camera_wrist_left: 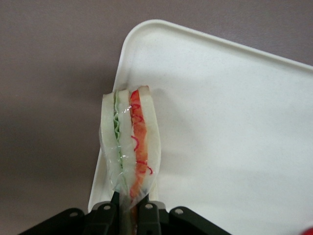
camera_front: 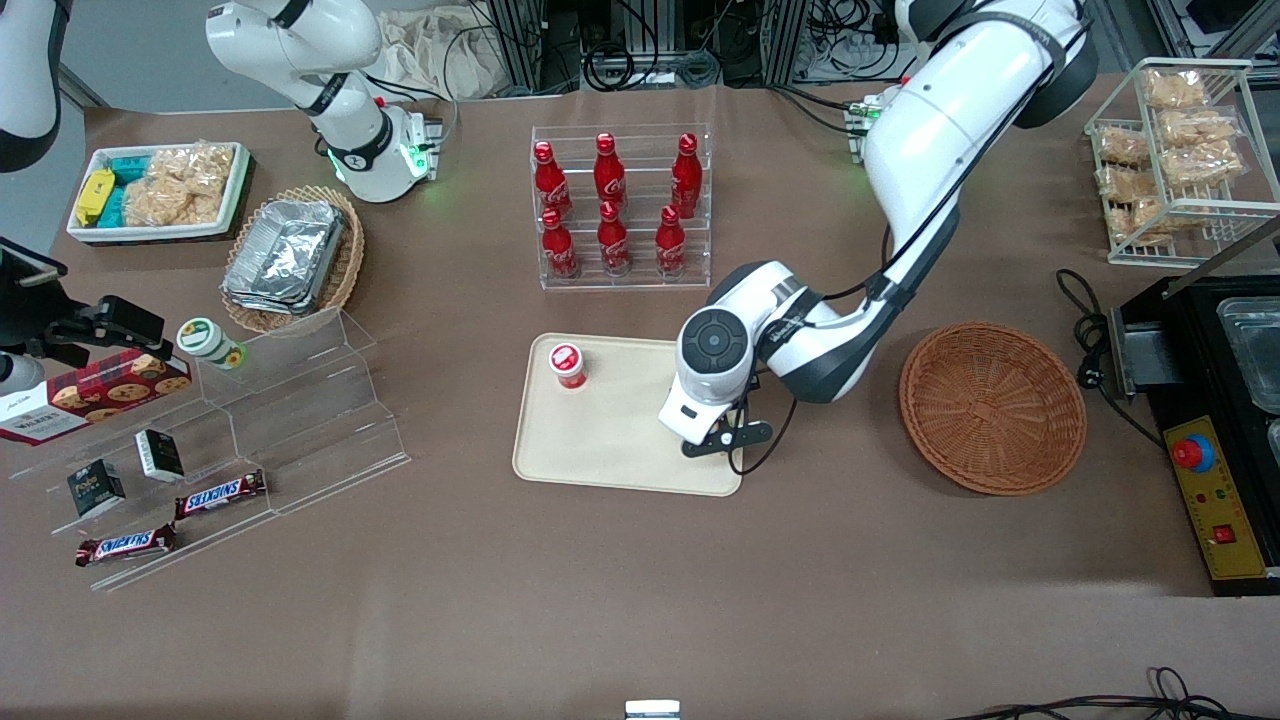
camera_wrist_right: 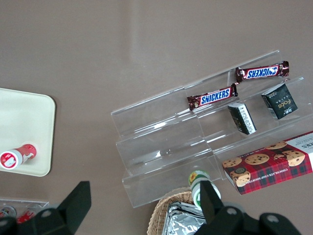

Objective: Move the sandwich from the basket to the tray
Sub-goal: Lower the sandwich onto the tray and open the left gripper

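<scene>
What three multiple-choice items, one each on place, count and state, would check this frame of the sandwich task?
1. Where is the sandwich?
A. in the basket
B. in the gripper above the tray
C. lying on the table

2. How many red bottles stand in the clear rack?
A. four
B. six
C. eight

3. What state is the basket in?
A. empty
B. holding foil containers
C. tipped over

Answers: 1 B, the left wrist view shows the fingers clamping the wedge over the tray's corner. 2 B, two rows of three. 3 A, only bare wicker shows inside.
</scene>
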Robot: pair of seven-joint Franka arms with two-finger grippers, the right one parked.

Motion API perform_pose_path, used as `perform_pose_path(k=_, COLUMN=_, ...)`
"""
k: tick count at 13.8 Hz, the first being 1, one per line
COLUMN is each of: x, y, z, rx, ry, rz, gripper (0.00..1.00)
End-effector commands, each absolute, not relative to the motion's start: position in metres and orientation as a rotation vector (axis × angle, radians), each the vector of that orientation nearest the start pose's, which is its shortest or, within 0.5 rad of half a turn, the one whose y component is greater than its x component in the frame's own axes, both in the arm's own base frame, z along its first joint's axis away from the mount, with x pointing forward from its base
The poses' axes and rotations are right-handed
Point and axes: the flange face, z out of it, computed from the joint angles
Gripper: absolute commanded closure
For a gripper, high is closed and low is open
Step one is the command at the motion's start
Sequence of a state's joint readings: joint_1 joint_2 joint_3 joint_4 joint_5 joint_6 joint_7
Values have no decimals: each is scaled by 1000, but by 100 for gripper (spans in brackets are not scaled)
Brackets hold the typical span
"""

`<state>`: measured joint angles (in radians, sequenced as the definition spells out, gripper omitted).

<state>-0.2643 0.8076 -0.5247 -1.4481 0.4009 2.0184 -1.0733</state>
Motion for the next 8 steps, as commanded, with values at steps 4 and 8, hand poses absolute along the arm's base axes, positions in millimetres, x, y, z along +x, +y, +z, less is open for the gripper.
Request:
perform_pose_path(k=4, x=570, y=-435, z=258, rx=-3041, ry=-441, rz=70, gripper=8)
perform_pose_path(k=8, x=581, y=-419, z=331, rx=-3006, ry=-712, rz=-67, gripper=0)
